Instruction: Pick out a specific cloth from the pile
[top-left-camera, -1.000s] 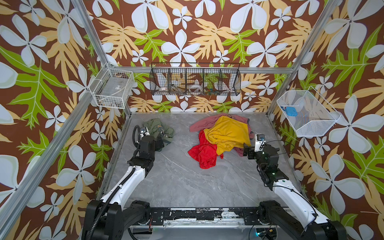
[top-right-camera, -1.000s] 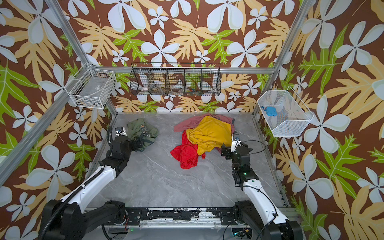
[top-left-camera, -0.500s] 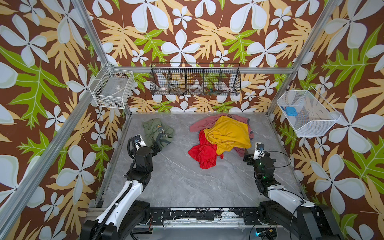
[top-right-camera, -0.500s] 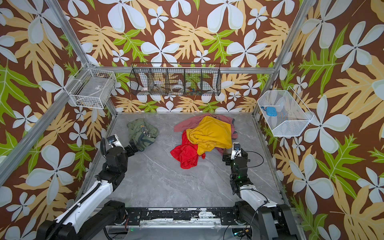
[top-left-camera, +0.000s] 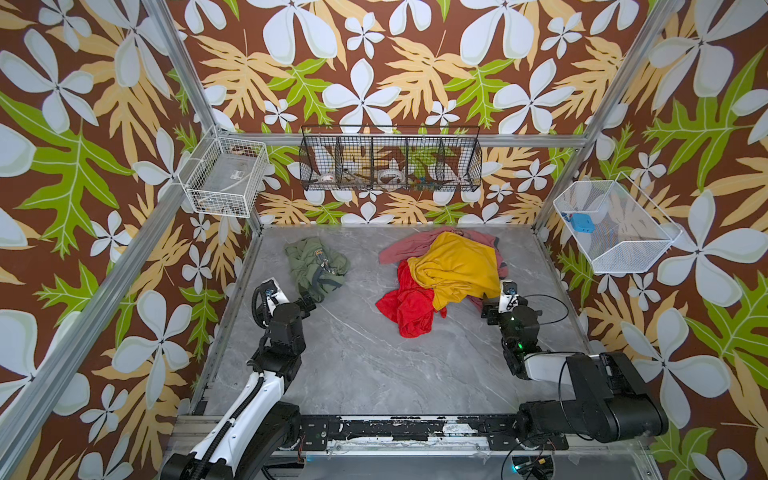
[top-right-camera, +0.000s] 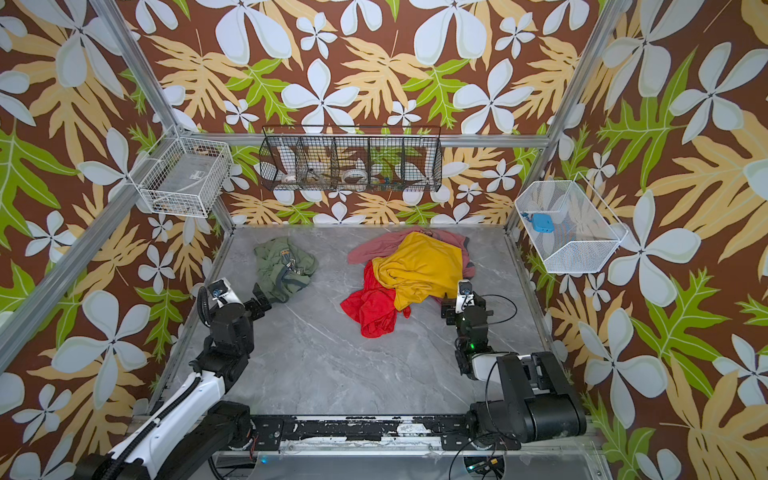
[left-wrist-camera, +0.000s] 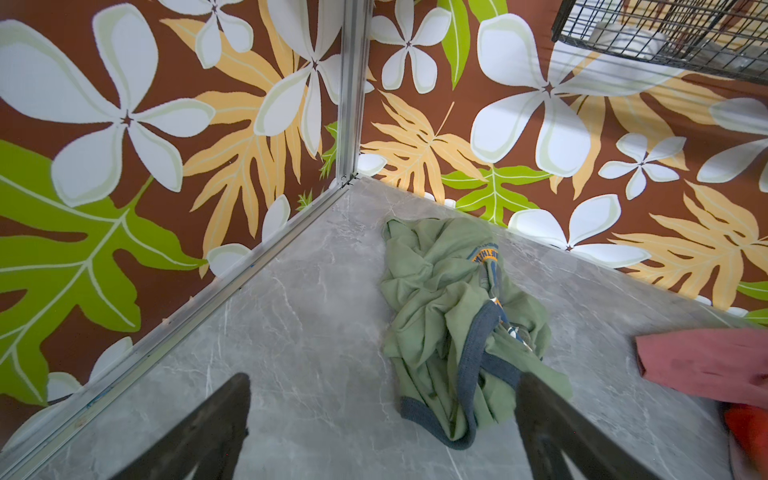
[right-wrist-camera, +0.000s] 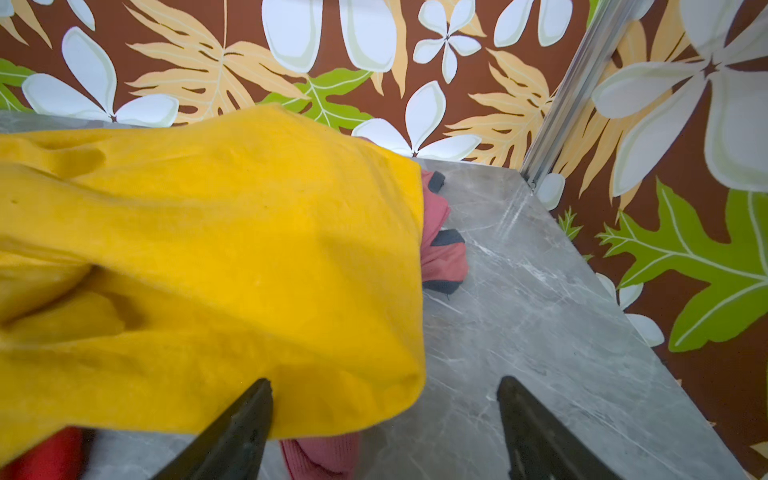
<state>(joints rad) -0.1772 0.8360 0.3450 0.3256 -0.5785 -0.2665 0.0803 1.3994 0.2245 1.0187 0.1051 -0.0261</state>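
The olive-green cloth (top-left-camera: 316, 266) (top-right-camera: 284, 266) with grey-blue trim lies crumpled by itself at the back left of the table, apart from the pile (top-left-camera: 449, 270) (top-right-camera: 415, 270). My left gripper (top-left-camera: 306, 301) (top-right-camera: 259, 305) is open just in front of the cloth's near edge. In the left wrist view the cloth (left-wrist-camera: 449, 316) reaches one finger, and the gripper (left-wrist-camera: 384, 378) holds nothing. The pile shows mustard yellow on top, with red and pink beneath. My right gripper (top-left-camera: 490, 308) (right-wrist-camera: 385, 381) is open at the pile's front right corner, its jaws either side of the yellow cloth's (right-wrist-camera: 208, 249) edge.
A black wire basket (top-left-camera: 390, 166) hangs on the back wall. White wire baskets hang at the left (top-left-camera: 224, 183) and right (top-left-camera: 615, 232) walls. Metal frame posts stand at the back corners. Bare grey marble table (top-left-camera: 365, 353) stretches across the front.
The left gripper has drawn back toward the front edge, and the right gripper has come down. The left gripper has left the olive cloth lying on the table. The right gripper's jaws have narrowed a little.
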